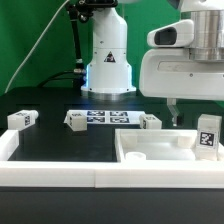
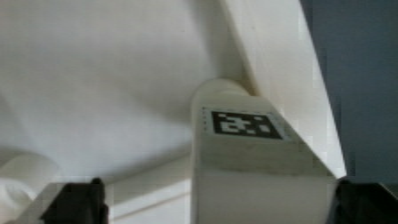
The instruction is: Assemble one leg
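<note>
A leg, a small white post with a black-and-white tag, stands upright at the right corner of the large white panel. In the wrist view the same leg rises from the panel's corner and runs up between my fingers. My gripper hangs just over it. In the wrist view the gripper is open, with one dark finger standing clear of the leg and the other finger close to its side. Nothing is gripped.
Three more legs lie on the black table: one at the left, one by the marker board, one behind the panel. The marker board lies in front of the robot base. A white border edges the table.
</note>
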You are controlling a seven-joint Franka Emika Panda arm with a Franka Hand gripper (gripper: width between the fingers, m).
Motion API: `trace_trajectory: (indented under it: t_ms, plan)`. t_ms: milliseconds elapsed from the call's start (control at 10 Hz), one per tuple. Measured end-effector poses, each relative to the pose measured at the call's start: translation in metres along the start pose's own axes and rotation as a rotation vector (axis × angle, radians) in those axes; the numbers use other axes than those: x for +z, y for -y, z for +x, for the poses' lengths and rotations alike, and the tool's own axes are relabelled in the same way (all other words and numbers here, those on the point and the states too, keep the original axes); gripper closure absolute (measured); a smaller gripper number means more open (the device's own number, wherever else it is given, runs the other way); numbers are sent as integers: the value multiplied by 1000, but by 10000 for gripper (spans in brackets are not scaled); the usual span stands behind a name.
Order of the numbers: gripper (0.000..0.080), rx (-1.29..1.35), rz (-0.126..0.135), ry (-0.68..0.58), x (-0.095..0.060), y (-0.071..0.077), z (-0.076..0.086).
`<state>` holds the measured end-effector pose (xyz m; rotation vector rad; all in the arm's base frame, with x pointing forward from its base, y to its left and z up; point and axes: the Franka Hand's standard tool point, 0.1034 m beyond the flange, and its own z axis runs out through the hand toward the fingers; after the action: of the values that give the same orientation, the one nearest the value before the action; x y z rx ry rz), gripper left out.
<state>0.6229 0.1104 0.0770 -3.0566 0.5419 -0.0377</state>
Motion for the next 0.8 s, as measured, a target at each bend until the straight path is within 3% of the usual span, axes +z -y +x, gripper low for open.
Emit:
trace_trajectory:
  t_ms: [100,200,300,400,500,800]
  plan:
    - [150,14,0,0,0,0,0]
    - [237,14,0,0,0,0,0]
    - [378,14,0,0,0,0,0]
    - [378,15,0,0,0,0,0]
    - [512,23,0,0,0,0,0]
    - [509,95,1,1,0,-1,0]
